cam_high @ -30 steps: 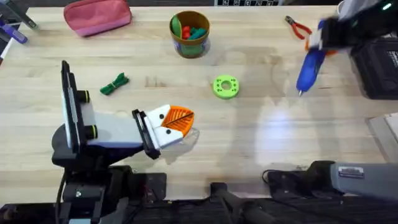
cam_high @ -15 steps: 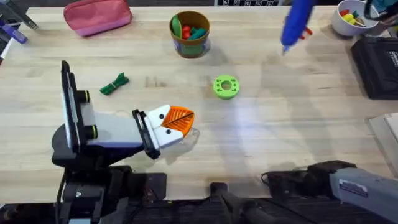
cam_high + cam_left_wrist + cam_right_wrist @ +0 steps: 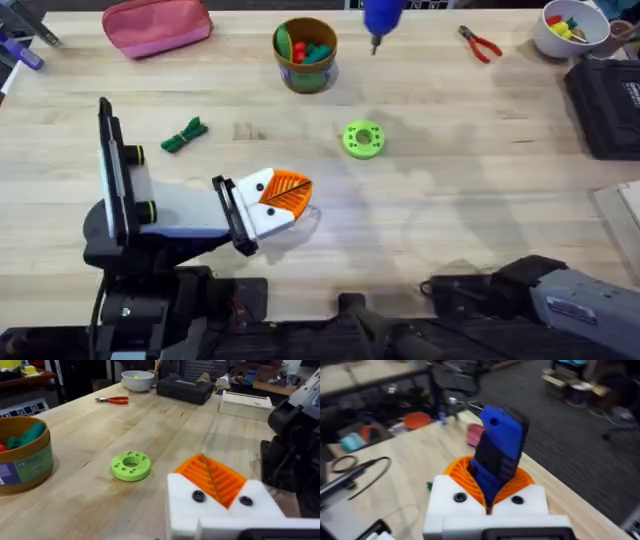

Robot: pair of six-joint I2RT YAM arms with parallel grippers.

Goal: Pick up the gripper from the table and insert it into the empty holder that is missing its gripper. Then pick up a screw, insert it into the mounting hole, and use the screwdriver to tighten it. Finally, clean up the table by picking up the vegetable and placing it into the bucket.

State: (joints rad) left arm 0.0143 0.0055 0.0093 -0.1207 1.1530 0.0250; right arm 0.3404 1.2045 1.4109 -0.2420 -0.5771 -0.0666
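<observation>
The middle of the counter (image 3: 480,220) lay bare but for a green ring, with open room toward its right edge and near edge. At the far edge, the screwdriver (image 3: 381,17) hung point-down, its blue handle cut off at the top of the overhead view. From the right wrist, the right jaws (image 3: 490,491) were clamped on that handle between white blocks with orange pads.

The left jaws (image 3: 272,200) rested low near the counter's near left, drawn together with the orange pads meeting and nothing between them. Whether one block lacked its orange tip could not be made out.

One green ring (image 3: 362,139) lay near the counter's middle, apart from everything. One vegetable (image 3: 184,136) lay toward the left edge. One bucket (image 3: 305,53) stood at the far edge, well apart from the vegetable, with red and green toys inside. One pair of red pliers (image 3: 479,43), one white bowl (image 3: 566,34) and one pink pouch (image 3: 157,25) sat along the far edge.
</observation>
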